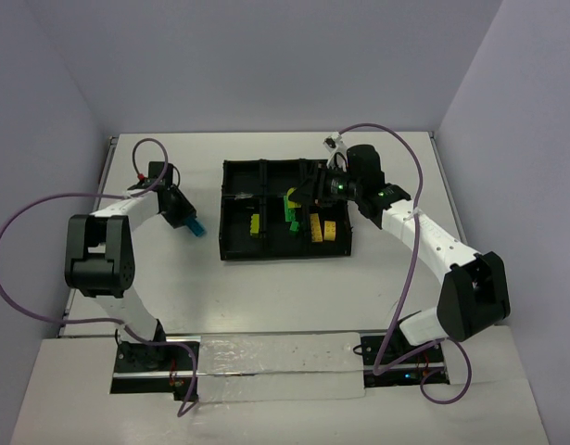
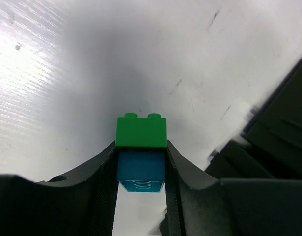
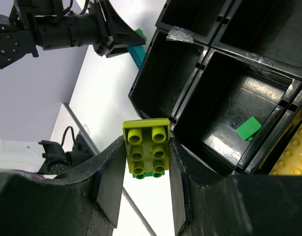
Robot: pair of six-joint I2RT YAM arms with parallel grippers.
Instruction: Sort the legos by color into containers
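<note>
The white table [image 1: 173, 297] carried the black divided tray [image 1: 225, 222], which lay to the right of the left gripper [image 1: 189, 222] and under the right gripper [image 1: 301, 197]. The left gripper was closed narrowly on a green-on-teal brick stack [image 2: 141, 147] above the table. The right gripper pinched a lime-and-green brick pair [image 3: 146, 147]. In a compartment ahead of it lay a small green piece [image 3: 248, 129].

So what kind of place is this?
Probably a robotics lab test cell: white table enclosed by plain grey walls, cabled arms bolted at its edge, a black divided tray of lego bricks.
</note>
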